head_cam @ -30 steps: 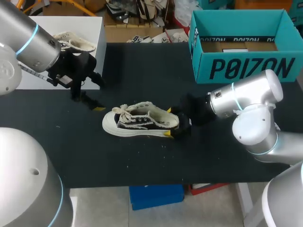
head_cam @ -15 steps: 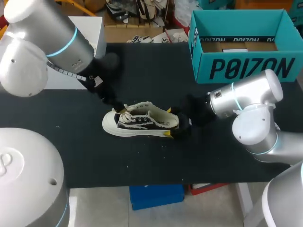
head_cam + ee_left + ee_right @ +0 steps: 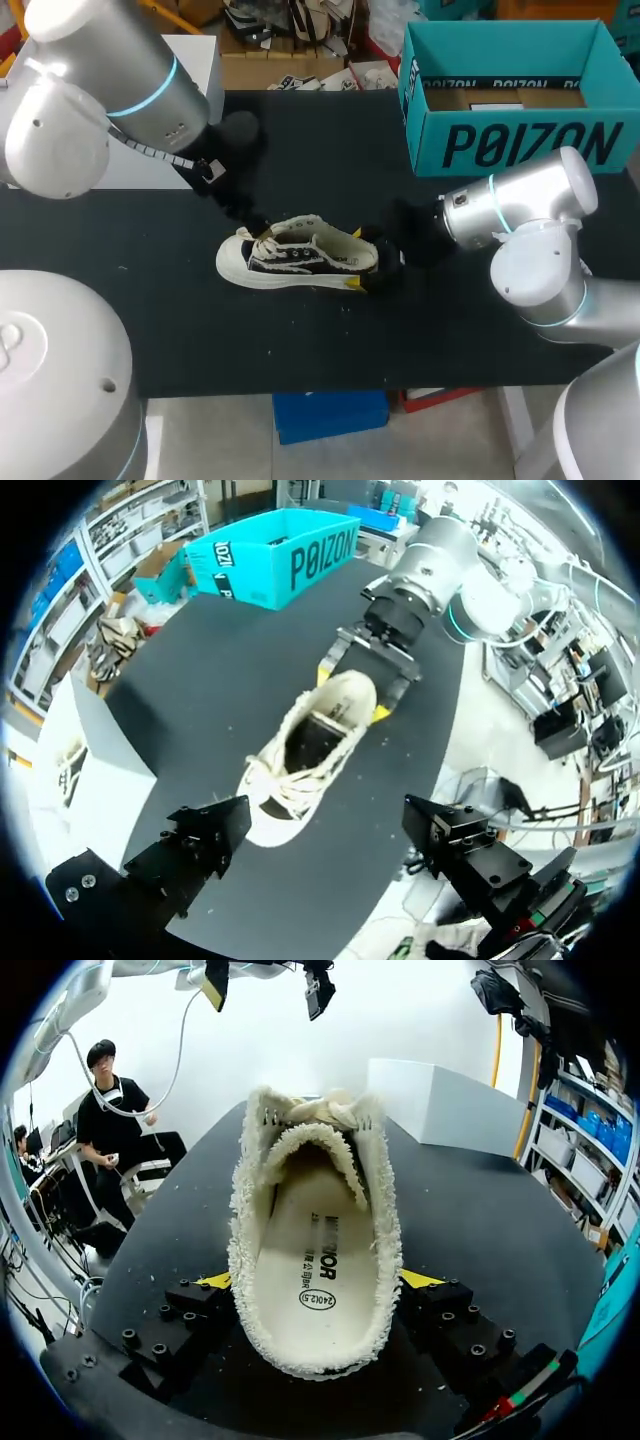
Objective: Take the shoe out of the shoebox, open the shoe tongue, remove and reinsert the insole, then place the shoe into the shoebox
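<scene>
Left arm [image 3: 120,80], upper left of the head view: matt silver-grey cylinders, light-blue ring, thin striped cable, black wrist.
Right arm [image 3: 525,215], right of centre: same silver shells, blue ring, rounded joint.
Left gripper [image 3: 325,820]: black blocky fingers, recessed screws.
Right gripper [image 3: 318,1280]: black, screw-studded blocks, yellow tips, red-and-green marking.

Upper right, the shoebox [image 3: 520,140] runs off the edge; the shoe [image 3: 295,255] heel hides inside the right gripper [image 3: 357,259] (yellow tips barely peek out); the left gripper [image 3: 240,215] blurs into the dark table [image 3: 300,350]
</scene>
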{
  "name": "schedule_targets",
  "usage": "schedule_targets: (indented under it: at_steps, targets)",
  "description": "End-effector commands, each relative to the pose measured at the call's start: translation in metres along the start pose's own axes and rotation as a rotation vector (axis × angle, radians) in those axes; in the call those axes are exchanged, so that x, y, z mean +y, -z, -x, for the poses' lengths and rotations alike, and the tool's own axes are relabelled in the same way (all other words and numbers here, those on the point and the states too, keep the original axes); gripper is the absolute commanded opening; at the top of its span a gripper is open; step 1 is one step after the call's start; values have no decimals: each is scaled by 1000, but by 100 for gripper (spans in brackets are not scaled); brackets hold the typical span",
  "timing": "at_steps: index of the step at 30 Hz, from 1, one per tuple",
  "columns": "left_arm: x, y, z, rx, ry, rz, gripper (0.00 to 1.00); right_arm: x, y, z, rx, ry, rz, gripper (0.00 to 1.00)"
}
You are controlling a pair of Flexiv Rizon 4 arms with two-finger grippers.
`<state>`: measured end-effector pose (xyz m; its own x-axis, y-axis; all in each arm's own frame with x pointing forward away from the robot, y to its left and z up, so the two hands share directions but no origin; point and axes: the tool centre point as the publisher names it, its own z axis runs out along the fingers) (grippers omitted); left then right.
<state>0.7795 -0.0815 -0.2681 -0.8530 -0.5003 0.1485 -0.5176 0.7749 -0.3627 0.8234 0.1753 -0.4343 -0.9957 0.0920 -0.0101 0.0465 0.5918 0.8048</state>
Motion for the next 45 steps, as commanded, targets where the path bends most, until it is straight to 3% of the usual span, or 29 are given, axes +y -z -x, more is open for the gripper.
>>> schedule_targets:
  at_steps: [1, 2, 4, 5, 10, 12, 22, 27, 45]
  targets:
    - [-18, -13, -2, -16, 269, 93, 100, -2, -4, 1, -2, 0, 0, 0]
    - [-20, -16, -1, -70, 336, 128, 100, -2, -4, 1, -2, 0, 0, 0]
    - [-25, -17, -2, -59, 390, 154, 100, -2, -4, 1, -2, 0, 0, 0]
    - [-26, -19, -4, -131, 405, 172, 100, -2, -4, 1, -2, 0, 0, 0]
    - [-29, -27, -3, -158, 535, 276, 100, -2, -4, 1, -2, 0, 0, 0]
    - [-31, -27, -3, -148, 543, 239, 100, -2, -4, 1, -2, 0, 0, 0]
    - [-31, -27, -3, -148, 543, 239, 100, -2, -4, 1, -2, 0, 0, 0]
    - [-35, -40, -5, -282, 555, 323, 100, -2, -4, 1, -2, 0, 0, 0]
    - [-54, -93, -3, -472, 696, 472, 100, -2, -4, 1, -2, 0, 0, 0]
